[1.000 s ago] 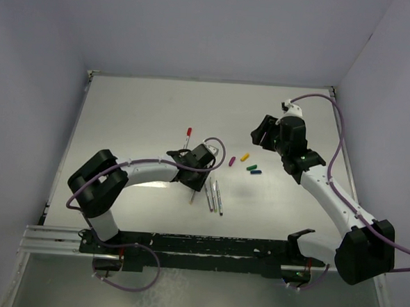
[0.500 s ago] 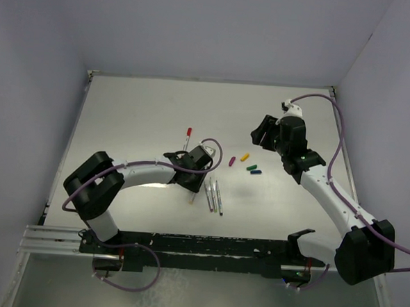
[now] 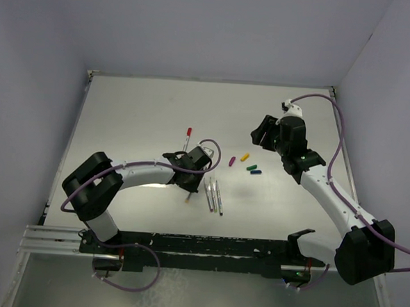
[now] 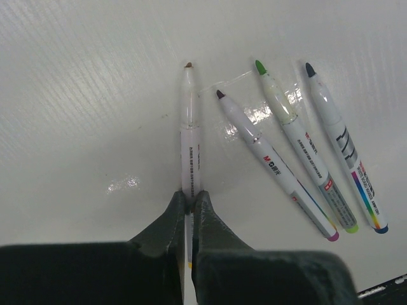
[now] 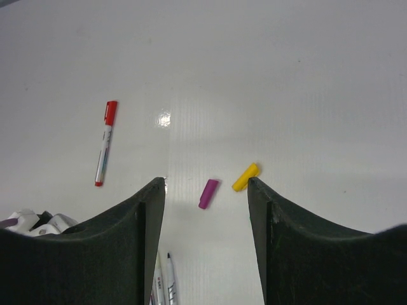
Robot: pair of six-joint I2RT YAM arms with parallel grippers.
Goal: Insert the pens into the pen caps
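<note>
The left hand [image 4: 188, 211] is pinched tight on one pen [image 4: 189, 121] lying on the bench [image 4: 76, 114]; the right hand [image 5: 206, 182] hangs open, gripping nothing

The pinched pen [image 4: 191, 146], held in the left claw [image 4: 189, 210], carries a line of fine dark print along its barrel, too small to read. Just right of the claw, the purple pen [image 4: 273, 166] bears a red-and-dark brand mark that looks like "M&G", with tiny characters after it. Further right, the green pen [image 4: 305, 155] and blue pen [image 4: 340, 143] show small print and bar markings, none of it legible.
</note>
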